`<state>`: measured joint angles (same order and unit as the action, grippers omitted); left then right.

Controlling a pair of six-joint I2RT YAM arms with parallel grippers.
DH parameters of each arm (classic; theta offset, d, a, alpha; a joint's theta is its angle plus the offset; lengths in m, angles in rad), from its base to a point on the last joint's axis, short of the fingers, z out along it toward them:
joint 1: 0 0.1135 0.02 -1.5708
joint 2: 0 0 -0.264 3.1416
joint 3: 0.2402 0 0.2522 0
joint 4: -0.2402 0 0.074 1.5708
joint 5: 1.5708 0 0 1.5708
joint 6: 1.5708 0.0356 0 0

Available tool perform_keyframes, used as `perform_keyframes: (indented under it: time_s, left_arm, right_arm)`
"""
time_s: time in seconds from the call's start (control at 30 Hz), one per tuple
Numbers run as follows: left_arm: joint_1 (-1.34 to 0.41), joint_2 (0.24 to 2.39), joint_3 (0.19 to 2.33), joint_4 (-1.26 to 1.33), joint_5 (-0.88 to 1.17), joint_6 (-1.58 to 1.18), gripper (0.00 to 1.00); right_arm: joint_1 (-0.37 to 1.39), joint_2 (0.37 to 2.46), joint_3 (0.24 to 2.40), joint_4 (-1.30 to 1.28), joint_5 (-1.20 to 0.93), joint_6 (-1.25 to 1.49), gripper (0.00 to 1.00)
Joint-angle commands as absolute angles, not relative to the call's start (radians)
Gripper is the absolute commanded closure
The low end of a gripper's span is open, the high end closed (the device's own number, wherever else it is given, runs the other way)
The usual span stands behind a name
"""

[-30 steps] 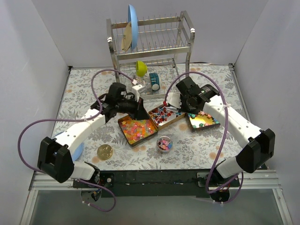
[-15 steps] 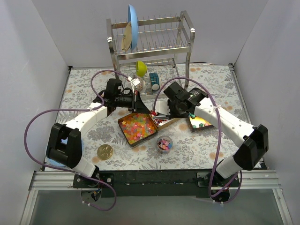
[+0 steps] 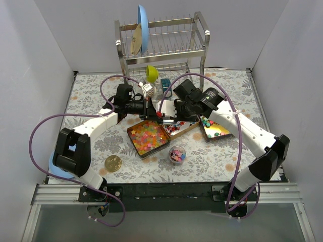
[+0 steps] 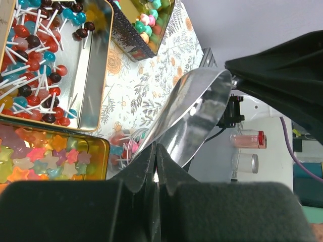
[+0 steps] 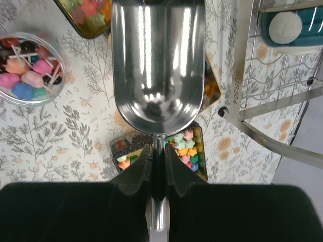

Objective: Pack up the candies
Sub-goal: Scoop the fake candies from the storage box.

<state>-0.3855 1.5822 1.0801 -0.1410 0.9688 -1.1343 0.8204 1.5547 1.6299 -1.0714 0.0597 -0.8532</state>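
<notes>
An empty silver metal scoop (image 5: 157, 65) is held by its handle in my shut right gripper (image 5: 158, 151). My left gripper (image 4: 155, 151) is shut on the thin rim of the same scoop (image 4: 197, 116). In the top view the two grippers meet, left (image 3: 153, 112) and right (image 3: 171, 112), above the tins. Orange-yellow-pink star gummies fill the left tin (image 3: 147, 137). Red and blue lollipop candies lie in the middle tin (image 3: 176, 126). Coloured stars fill part of the right tin (image 3: 216, 128). A small clear cup (image 3: 177, 154) holds a few mixed candies.
A metal dish rack (image 3: 161, 45) with a blue plate stands at the back, close behind both grippers. A yellow-green cup (image 3: 152, 73) and a teal object (image 5: 292, 25) sit under it. A gold disc (image 3: 112, 163) lies front left.
The right arm swung left with the scoop. The left gripper moved back from over the gummy tin. The two grippers now meet at the scoop.
</notes>
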Motion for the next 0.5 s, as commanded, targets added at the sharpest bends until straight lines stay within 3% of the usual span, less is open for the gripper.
perform_keyframes:
  time_s: [0.0,0.2,0.4,0.47]
  left_arm:
    - [-0.385,1.585,1.08,-0.135,0.94,-1.114,1.0]
    - [-0.367,1.554,1.118,-0.201,0.847,-1.086,1.0]
    - [-0.227,1.389,1.092,-0.445,0.245,-1.152,1.0]
    - [-0.146,1.339,1.021,-0.503,0.189,-1.187,1.0]
  right_arm:
    - [0.827,1.525,1.703,-1.077,-0.063,-0.816,0.99]
    - [0.825,1.525,1.658,-1.072,-0.038,-0.847,0.99]
    - [0.827,1.594,1.684,-1.146,-0.025,-0.936,0.99]
    - [0.834,1.656,1.762,-1.184,-0.026,-0.954,0.99]
